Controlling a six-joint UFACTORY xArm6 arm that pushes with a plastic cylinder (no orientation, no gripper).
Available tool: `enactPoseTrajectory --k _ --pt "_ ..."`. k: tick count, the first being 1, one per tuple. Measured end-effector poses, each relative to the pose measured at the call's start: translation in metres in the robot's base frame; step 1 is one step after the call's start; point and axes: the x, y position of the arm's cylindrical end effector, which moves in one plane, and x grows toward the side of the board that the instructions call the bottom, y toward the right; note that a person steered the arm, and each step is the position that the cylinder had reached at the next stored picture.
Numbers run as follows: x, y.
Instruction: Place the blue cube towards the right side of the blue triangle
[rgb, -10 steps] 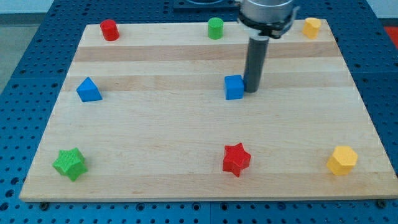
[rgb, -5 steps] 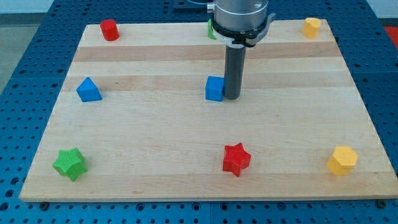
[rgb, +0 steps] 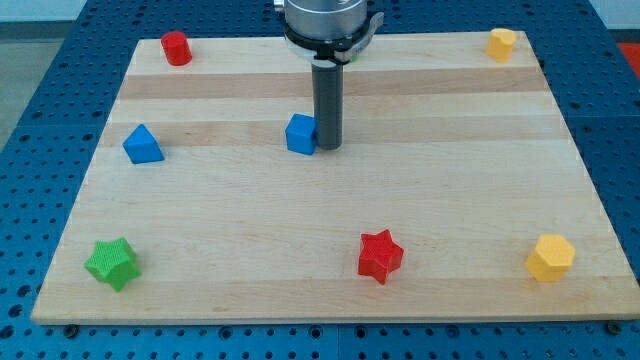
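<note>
The small blue plastic cube (rgb: 300, 134) sits on the light wooden board (rgb: 330, 240), a little left of centre in the upper half of the view. My tip (rgb: 328, 148), the lower end of a straight dark rod with nothing to open or close and nothing held, presses against the cube's right face. The blue triangle-shaped block (rgb: 142, 145) lies well apart to the view's left, roughly level with the cube. A red cylinder (rgb: 176, 48) stands near the top left corner and a yellow block (rgb: 501, 43) near the top right. Along the bottom lie a green star (rgb: 111, 263), a red star (rgb: 379, 256) and a second yellow block, hexagonal (rgb: 550, 257).
</note>
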Motion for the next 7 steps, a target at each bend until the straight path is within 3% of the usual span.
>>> enactPoseTrajectory --k 7 --pt "-0.018 -0.067"
